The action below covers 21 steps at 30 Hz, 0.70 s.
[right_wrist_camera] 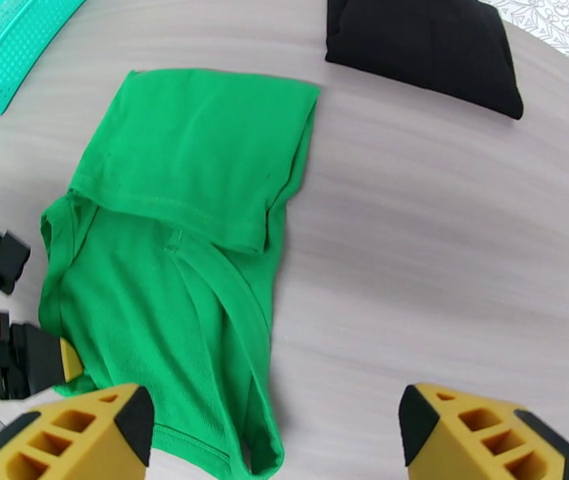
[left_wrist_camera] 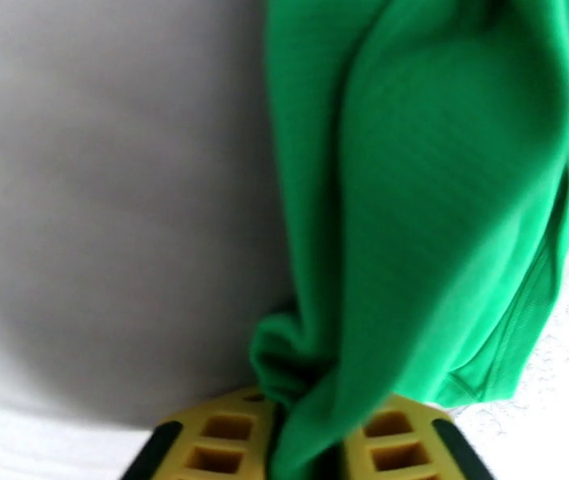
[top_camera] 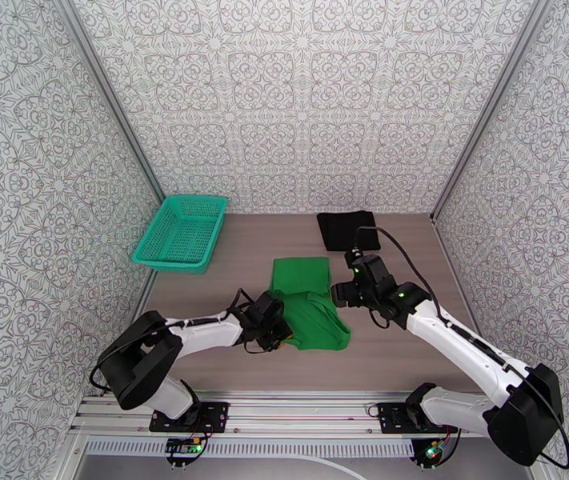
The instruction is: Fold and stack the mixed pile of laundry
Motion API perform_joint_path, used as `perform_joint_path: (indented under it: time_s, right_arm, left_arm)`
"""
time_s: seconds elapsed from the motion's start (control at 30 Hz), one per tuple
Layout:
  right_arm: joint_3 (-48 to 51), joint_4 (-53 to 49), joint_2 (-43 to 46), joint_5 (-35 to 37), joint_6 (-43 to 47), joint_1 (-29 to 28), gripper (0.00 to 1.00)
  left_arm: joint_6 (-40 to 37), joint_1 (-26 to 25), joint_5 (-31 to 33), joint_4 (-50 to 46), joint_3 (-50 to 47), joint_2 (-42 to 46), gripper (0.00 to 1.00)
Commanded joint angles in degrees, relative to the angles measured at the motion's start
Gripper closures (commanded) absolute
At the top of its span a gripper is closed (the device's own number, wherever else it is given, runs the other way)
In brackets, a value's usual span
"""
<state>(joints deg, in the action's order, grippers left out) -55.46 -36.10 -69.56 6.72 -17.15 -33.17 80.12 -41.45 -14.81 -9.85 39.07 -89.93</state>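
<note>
Green T-shirt point(top_camera: 308, 302): lies half-folded on desk point(top_camera: 420, 346), long axis near-to-far; near-left edge pinched in left hand point(left_wrist_camera: 308, 446); right hand point(top_camera: 342, 296) gapes empty beside right edge; black garment point(top_camera: 346, 230) folded beyond.

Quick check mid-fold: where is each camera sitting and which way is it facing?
Top external: above, behind both arms, looking down on green T-shirt, black garment, basket.
Left wrist: close on the T-shirt's edge; left end effector pinching it.
Right wrist: faces across the table at both garments; right end effector open.
Shared: all three show the green T-shirt.
</note>
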Motion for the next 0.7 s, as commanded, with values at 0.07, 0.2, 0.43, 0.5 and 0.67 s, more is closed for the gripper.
perform_joint_path:
  time_s: [0.07, 0.2, 0.43, 0.5, 0.67]
  right_arm:
    - [1.26, -0.48, 0.92, -1.74, 7.6, -1.31, 0.17]
    - [-0.17, 0.48, 0.33, -1.77, 16.48, -2.6, 0.18]
    - [-1.2, -2.28, -2.2, -4.56, 43.5, -9.3, 0.16]
    - [-1.7, -6.33, -4.27, -1.65, 51.36, -12.98, 0.13]
    - [-2.16, -14.44, -10.4, 5.66, 62.36, -19.64, 0.12]
  left_arm:
    - [-7.55, 7.14, 4.04, -4.2, -3.41, 4.04, 0.84]
    - [-13.17, 12.39, 3.3, -11.19, -4.06, 9.38, 0.83]
    - [-16.55, 15.12, 0.92, -11.3, -5.73, 12.0, 0.81]
    - [-16.74, 15.14, -2.05, -9.1, -6.79, 11.3, 0.81]
    - [-16.74, 15.08, -4.99, -3.64, -9.9, 9.83, 0.81]
